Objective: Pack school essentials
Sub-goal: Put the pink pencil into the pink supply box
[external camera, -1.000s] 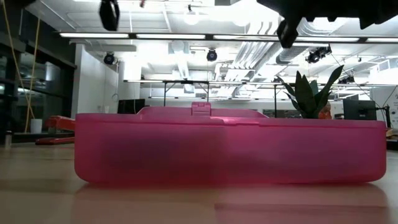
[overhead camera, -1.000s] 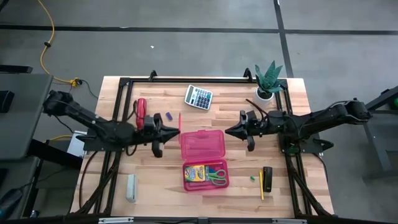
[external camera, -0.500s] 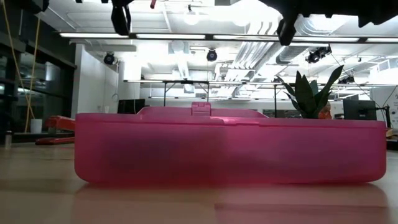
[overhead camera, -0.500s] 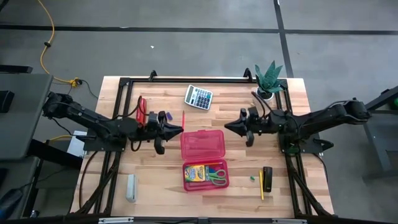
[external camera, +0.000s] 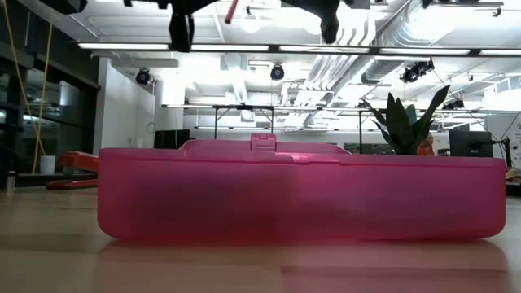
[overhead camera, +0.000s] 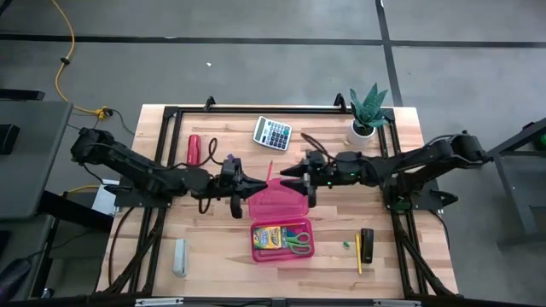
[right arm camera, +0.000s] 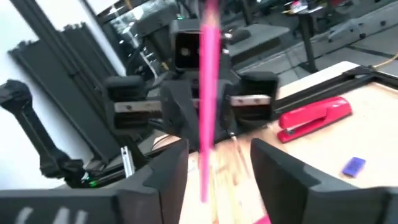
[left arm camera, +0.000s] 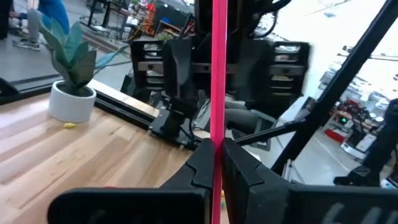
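— While the pink pencil [overhead camera: 270, 170] is pinched upright in the left pincer [overhead camera: 252, 182] just above the far edge of the pink case [overhead camera: 277, 198], how should the handover be done?

— The right pincer [overhead camera: 288, 176] is held spread, its fingers [right arm camera: 163, 180] still short of the pencil. The pencil should be centred between those fingers before they are closed, and the left grip should be released only once the right one is firm.

— Is anything risked?

— A thin pencil is easily twisted or dropped if it is caught off-centre. Both pincers are raised above the table [overhead camera: 213, 239], as is seen in the low view, so a dropped pencil might roll away instead of falling into the case.

— And what is left of the task?

— The crayon box [overhead camera: 270, 240] and the scissors [overhead camera: 298, 241] are already laid in the near half of the case. A yellow pencil [overhead camera: 358, 253] and a small green eraser [overhead camera: 346, 244] are left on the table to the right of it, and a purple eraser [overhead camera: 230, 159] lies by the left arm. The far half of the case is judged the likely place for the pink pencil; it should be laid flat along the length of the case.
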Robot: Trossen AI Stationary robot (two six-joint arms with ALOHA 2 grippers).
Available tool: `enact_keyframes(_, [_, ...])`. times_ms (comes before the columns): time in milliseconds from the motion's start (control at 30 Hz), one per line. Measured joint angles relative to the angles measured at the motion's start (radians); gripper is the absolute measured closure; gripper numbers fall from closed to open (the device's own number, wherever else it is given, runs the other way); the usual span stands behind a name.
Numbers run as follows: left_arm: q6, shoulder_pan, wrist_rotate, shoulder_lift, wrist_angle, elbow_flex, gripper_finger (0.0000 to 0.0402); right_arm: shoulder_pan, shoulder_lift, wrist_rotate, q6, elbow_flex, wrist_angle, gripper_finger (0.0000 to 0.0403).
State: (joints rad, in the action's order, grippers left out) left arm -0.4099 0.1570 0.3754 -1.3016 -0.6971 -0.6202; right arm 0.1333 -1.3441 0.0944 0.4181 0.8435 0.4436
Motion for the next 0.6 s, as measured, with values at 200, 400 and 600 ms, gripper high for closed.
enact_keyframes(200, [0.005,0.0,0.024,-0.03,-0.002,-0.038,0.0401,-0.002,-0.076,-0.034,-0.016,0.105,-0.046,0.022])
enact_keyframes(400, [0.031,-0.001,0.006,-0.046,0.01,-0.061,0.0401,-0.004,-0.13,-0.043,-0.018,0.16,-0.044,0.022])
enact_keyframes(600, [0.036,-0.001,0.055,-0.042,0.037,-0.061,0.0401,-0.004,-0.135,-0.036,-0.029,0.167,-0.038,0.0261])
